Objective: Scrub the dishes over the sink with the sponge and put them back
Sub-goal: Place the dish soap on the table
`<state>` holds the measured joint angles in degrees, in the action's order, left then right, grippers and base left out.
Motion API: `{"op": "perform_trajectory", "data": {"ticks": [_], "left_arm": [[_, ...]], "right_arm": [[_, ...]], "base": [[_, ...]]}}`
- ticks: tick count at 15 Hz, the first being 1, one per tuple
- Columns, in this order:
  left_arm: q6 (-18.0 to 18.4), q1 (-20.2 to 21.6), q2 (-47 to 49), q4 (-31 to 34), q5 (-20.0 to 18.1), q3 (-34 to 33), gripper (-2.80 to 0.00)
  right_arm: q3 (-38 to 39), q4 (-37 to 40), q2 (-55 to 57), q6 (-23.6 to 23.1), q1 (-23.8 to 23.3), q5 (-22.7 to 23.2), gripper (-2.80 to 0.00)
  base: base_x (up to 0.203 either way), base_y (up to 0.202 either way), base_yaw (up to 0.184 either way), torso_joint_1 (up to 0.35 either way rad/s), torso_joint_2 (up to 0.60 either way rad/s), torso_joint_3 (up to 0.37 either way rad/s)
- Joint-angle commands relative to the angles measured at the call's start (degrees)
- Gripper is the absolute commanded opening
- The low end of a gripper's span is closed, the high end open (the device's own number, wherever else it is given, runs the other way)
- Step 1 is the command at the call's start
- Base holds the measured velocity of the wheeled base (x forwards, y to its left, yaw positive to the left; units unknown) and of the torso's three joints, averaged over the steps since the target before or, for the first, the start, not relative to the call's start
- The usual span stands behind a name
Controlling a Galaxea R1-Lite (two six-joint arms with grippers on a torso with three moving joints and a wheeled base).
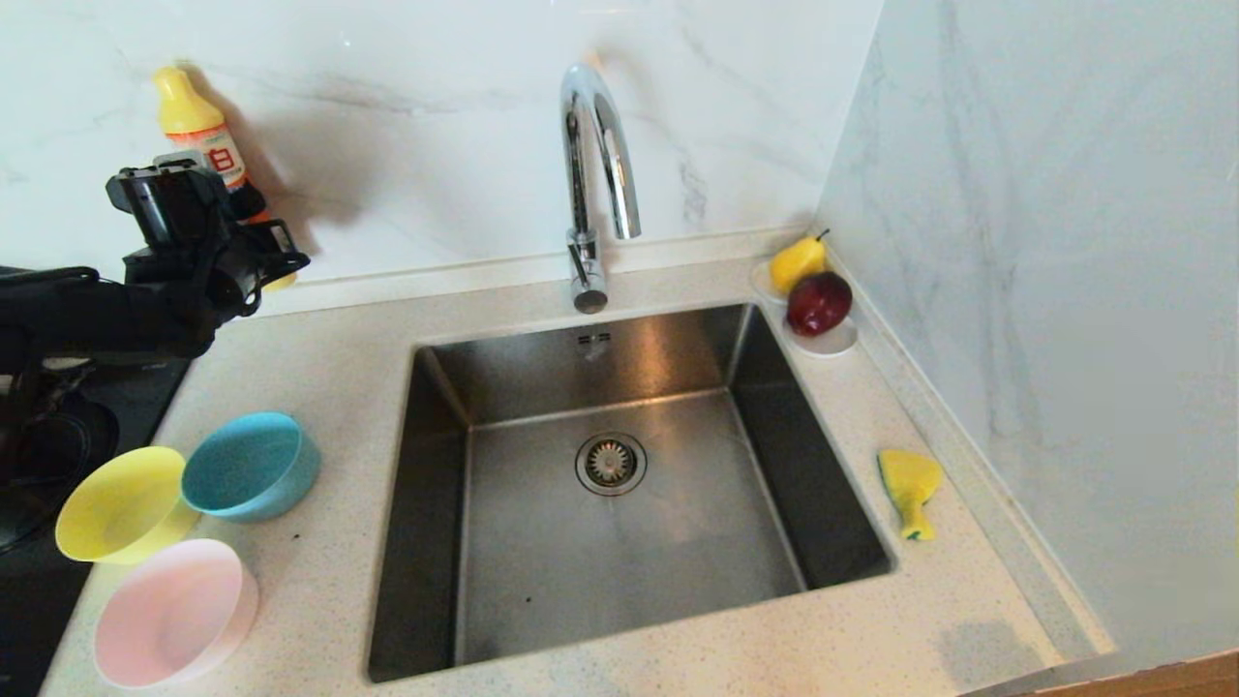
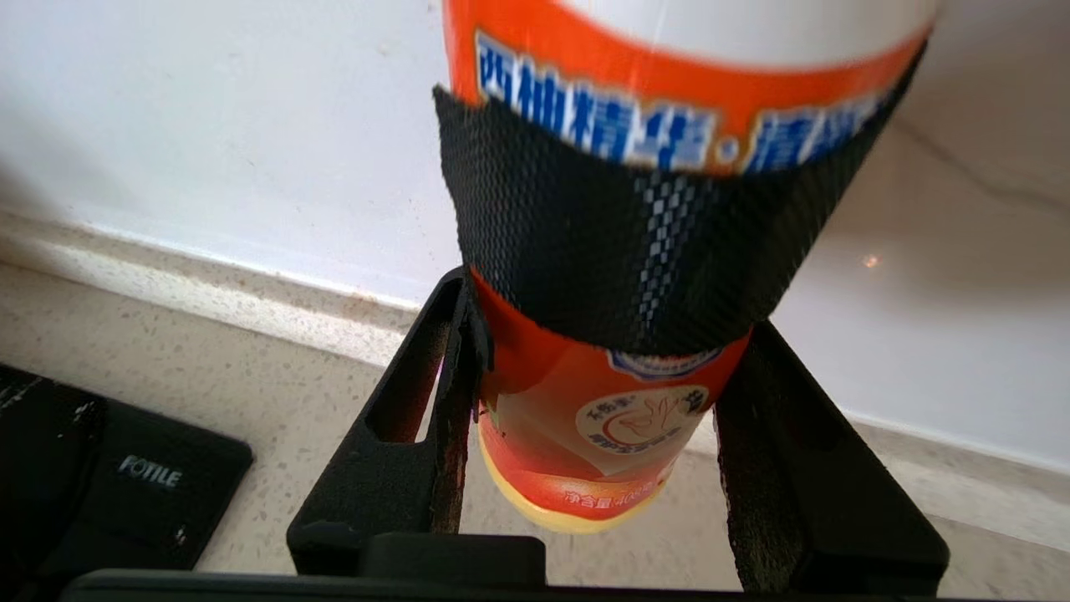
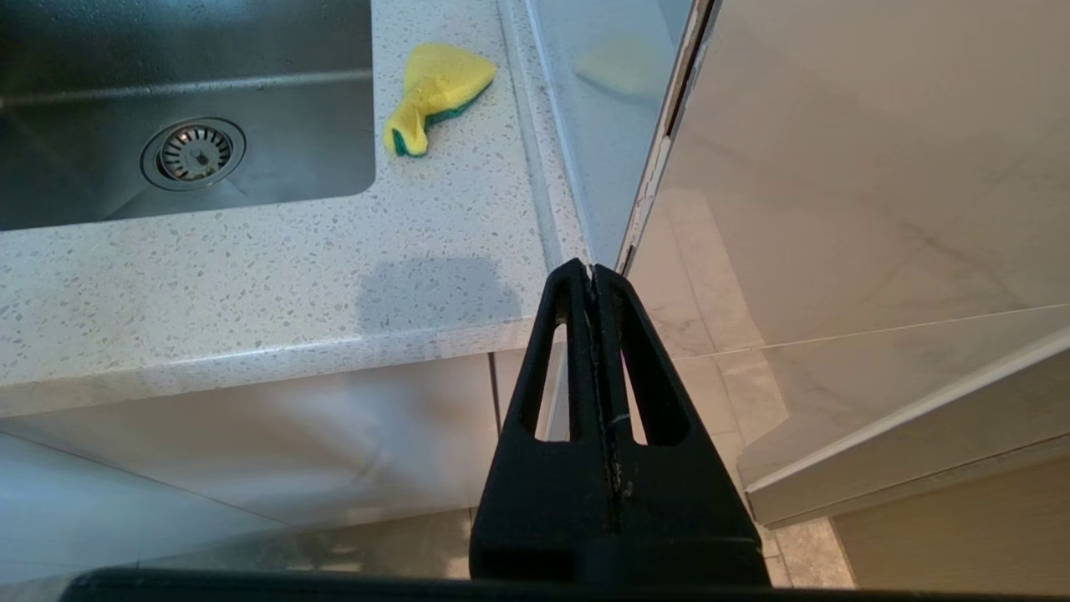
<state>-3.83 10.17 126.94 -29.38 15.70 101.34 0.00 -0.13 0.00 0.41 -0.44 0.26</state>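
Left gripper is clamping half-closed on the detergent bottle, lifted off the counter by the back wall (right gripper is sitting closed, parked off the counter edge). Bowls and sponge are sitting untouched either side of sink. Risk: the low grip is letting the bottle tip.

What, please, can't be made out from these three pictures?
- Bottle label: small print too blurred to read.
- Pear: partly behind the apple, head view.
- Right tool: outside the head view.
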Motion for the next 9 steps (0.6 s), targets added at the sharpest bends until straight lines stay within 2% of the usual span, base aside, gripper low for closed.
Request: {"op": "perform_trajectory", "data": {"ticks": [1,4,7,9], "left_arm": [[0.0,0.0,2.1,0.2,1.2,2.2,-2.8],[0.6,-0.1,2.5,0.2,6.4,4.3,-2.8],[1.1,-0.1,2.0,0.3,8.7,4.0,-2.8],[2.3,-0.1,1.4,0.1,13.6,3.6,-2.8]], "right_arm": [[0.0,0.0,0.1,0.0,0.0,0.0,-2.8],[0.0,0.0,0.1,0.0,0.0,0.0,-2.8],[0.0,0.0,0.1,0.0,0.0,0.0,-2.8],[0.0,0.0,0.1,0.0,0.0,0.0,-2.8]], "base": [[0.0,0.0,0.0,0.0,0.0,0.0],[0.0,0.0,0.0,0.0,0.0,0.0],[0.0,0.0,0.0,0.0,0.0,0.0],[0.0,0.0,0.0,0.0,0.0,0.0]]}}
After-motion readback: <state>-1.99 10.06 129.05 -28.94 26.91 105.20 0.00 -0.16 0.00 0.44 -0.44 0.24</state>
